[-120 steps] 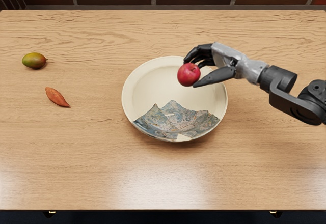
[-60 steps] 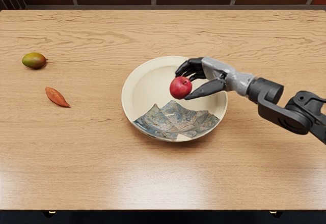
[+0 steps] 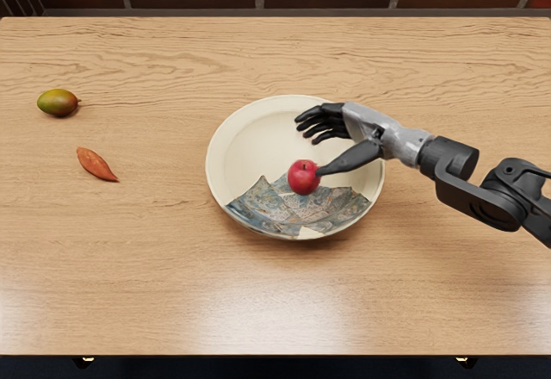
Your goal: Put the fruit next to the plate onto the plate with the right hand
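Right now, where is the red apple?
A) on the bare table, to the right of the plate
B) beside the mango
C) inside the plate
C: the red apple lies within the rim of the plate, by its blue pattern, and the right hand is open beside it.

1. The inside of the plate is partly taken up by a red apple near its middle.
2. Its 2 o'clock side is covered by the right hand, fingers spread, the thumb tip right at the apple.
3. The rim at 3 o'clock is crossed by the right arm; that approach is blocked.
4. Bare table is seen from 5 to 8 o'clock and from 11 to 1 o'clock.
5. At 9 o'clock an orange pointed fruit and at 10 o'clock a mango are found, both well apart from the rim, with an open lane between.
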